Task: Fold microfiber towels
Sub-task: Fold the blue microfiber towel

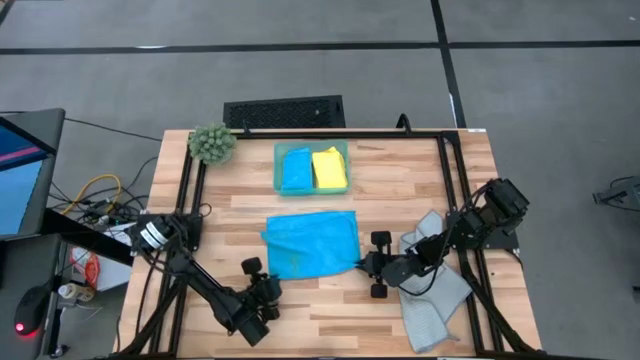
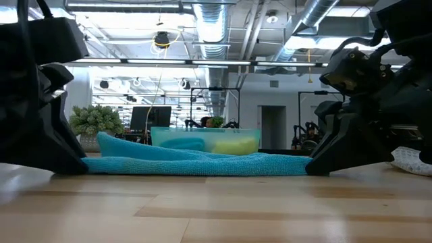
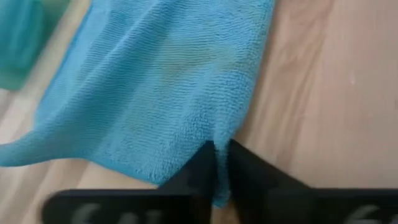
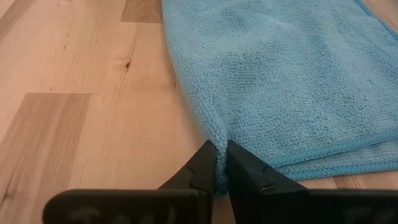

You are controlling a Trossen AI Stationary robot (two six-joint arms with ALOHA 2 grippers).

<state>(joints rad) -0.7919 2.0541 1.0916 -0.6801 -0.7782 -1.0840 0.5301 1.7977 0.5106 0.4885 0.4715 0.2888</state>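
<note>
A teal tray (image 1: pixel 278 170) sits beside a fuzzy green plant ball (image 1: pixel 212 143) on the wooden table (image 1: pixel 400 180)

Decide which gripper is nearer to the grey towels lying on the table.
Right. The right gripper pinches the blue towel's edge just beside the grey towels; its arm passes over them. The left gripper grips the blue towel's opposite corner, farther away.

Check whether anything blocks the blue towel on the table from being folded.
Nothing visible does. Both pincers, left and right, already pinch corners of the blue towel, and bare table surrounds it. The tray lies clear.
</note>
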